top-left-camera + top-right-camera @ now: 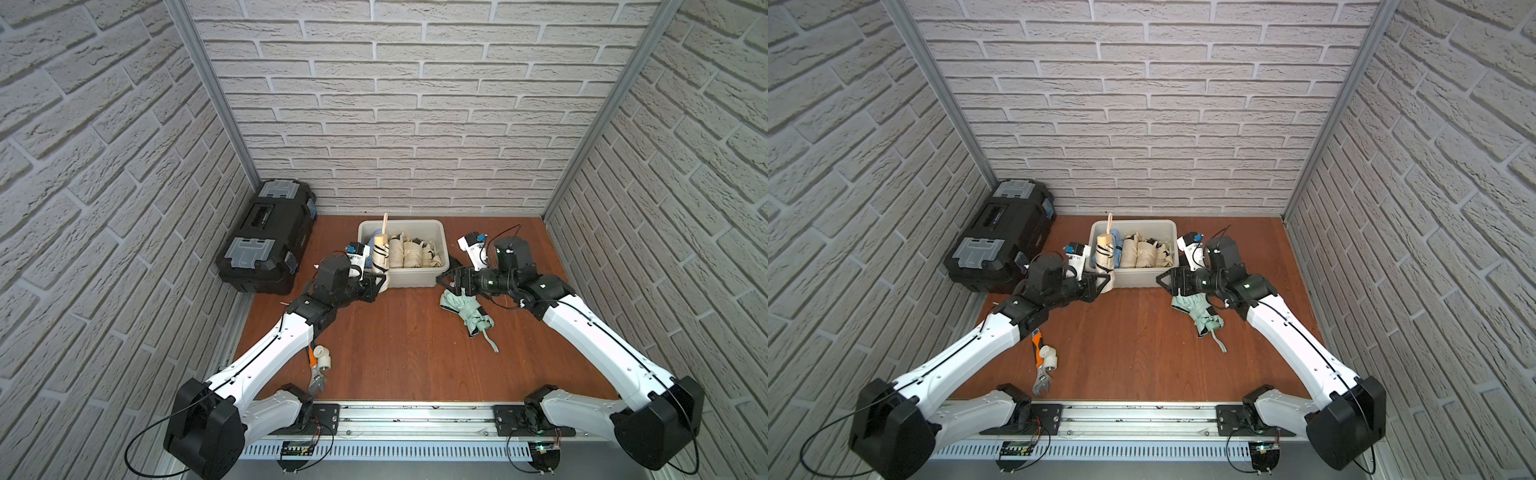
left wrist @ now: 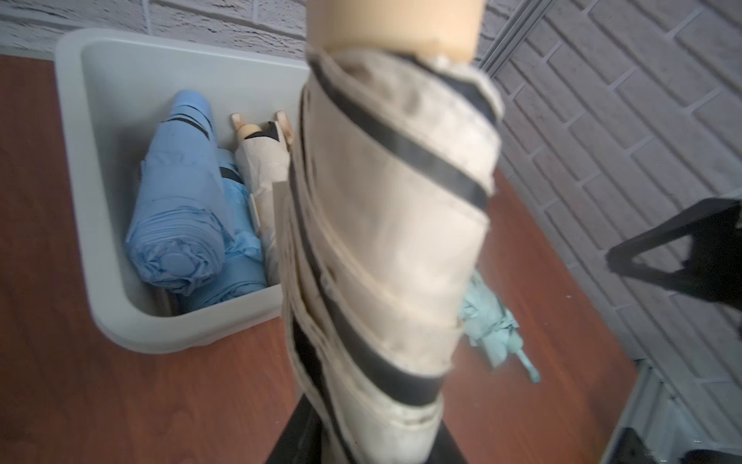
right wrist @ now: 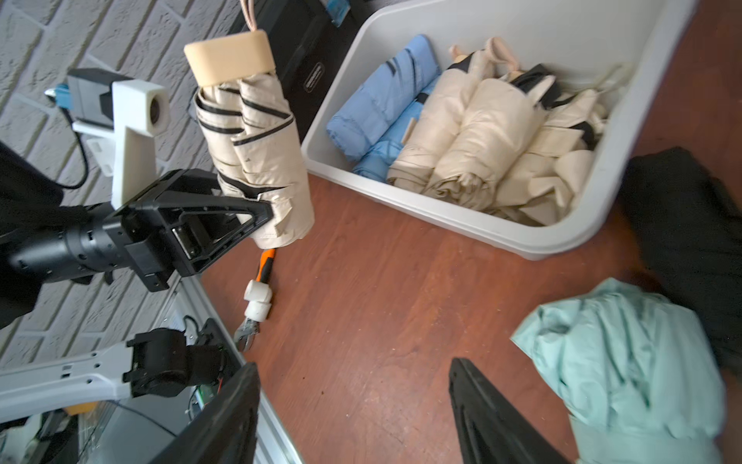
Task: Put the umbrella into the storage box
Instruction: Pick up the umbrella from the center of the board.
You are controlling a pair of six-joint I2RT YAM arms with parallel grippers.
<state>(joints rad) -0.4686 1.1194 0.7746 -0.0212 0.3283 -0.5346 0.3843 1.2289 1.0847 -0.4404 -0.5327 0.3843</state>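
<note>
— The umbrella (image 3: pixel 257 160)?
— Beige folded fabric, black trim, tan handle up. The left jaws clamp its lower end, just beside the off-white plastic storage box's (image 1: pixel 415 277) corner.
— Right jaws?
— Spread wide, empty, beside a crumpled mint umbrella (image 3: pixel 626 361).

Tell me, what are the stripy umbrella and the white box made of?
The stripy umbrella looks like thin woven cloth, matte beige with black trim: it creases and folds. Its tan handle seems smooth plastic or rubber; hard to tell. The white box is probably moulded plastic, with a soft sheen, rounded corners and a seamless rim.
</note>
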